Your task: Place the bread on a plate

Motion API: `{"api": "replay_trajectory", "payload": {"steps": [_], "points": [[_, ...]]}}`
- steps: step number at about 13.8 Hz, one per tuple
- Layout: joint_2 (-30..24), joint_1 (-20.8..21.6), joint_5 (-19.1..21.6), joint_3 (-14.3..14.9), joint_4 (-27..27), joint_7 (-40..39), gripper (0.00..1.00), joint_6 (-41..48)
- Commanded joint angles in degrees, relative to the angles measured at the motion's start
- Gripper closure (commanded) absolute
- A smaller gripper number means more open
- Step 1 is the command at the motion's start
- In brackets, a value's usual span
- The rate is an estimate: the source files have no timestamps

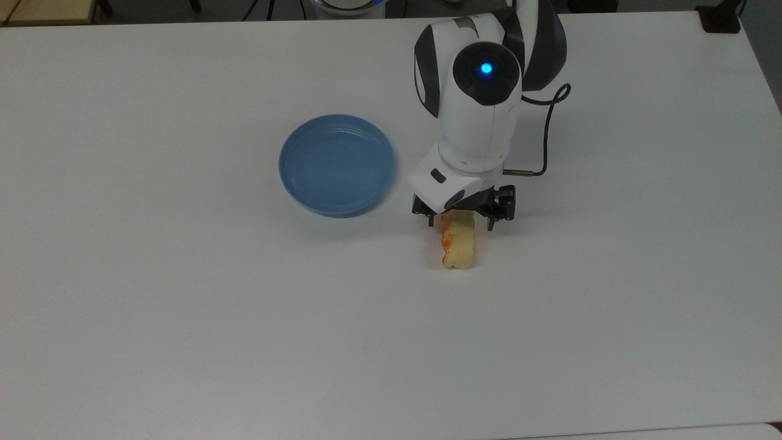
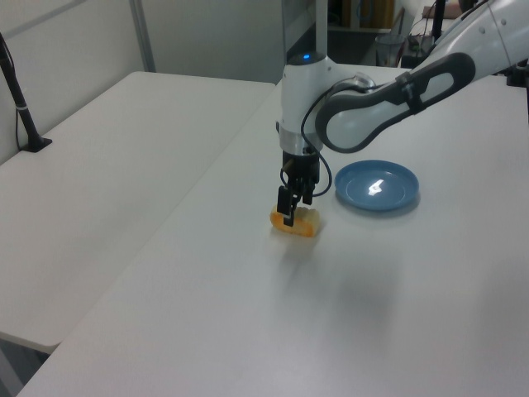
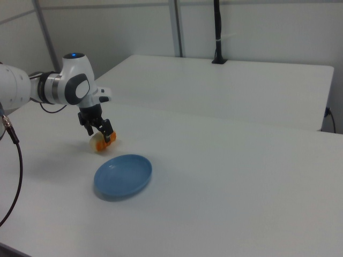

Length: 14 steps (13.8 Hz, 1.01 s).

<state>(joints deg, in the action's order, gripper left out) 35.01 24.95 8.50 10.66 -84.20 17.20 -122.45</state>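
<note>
— Bread position?
— The bread lies on the white table, apart from the plate.
— Claw state?
— The gripper is spread open, fingers straddling the loaf's far end.
</note>
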Motion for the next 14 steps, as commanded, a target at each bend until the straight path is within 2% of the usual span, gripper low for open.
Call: {"api": "replay_trajectory", "payload": {"steps": [1, 3, 4, 8, 11, 14], "points": [[2.0, 0.9, -0.3, 0.5, 1.1, 1.1, 0.12, -0.4], [2.3, 1.4, -1.0, 0.5, 1.4, 1.2, 0.61, -0.3], [2.1, 1.4, -1.0, 0.6, 2.1, 1.2, 0.72, 0.2], [-1.3, 0.7, -1.0, 1.1, 2.8, -0.4, 0.76, 3.8], [-6.5, -1.2, -1.1, 1.1, 1.3, -6.9, 0.76, 11.2], [-10.0, -4.2, -3.0, 1.1, -1.3, -14.5, 0.74, 17.2]]}}
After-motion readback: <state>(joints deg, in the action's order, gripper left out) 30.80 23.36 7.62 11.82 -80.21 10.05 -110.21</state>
